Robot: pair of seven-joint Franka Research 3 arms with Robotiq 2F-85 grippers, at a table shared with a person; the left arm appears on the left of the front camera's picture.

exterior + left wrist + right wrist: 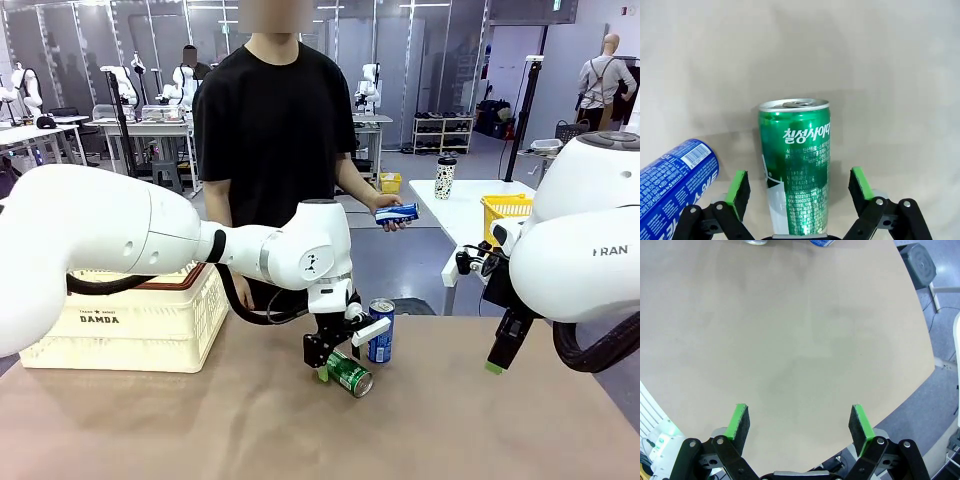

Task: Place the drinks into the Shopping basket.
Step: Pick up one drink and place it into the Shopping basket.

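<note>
Wide left pincer (799,187) astride green can (796,165), pads (738,190) clear of it, mid-desk (790,340). Upright blue can (381,330) just beside. Shopping basket (130,325) at left edge. Right pincer (799,422) gaping over bare surface near right edge.

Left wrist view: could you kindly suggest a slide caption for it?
Left end effector open astride the lying green can, pads not touching; blue can alongside.

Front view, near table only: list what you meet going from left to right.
Shopping basket → green can, lying on its side → blue can, standing upright → right gripper, hanging open
</note>
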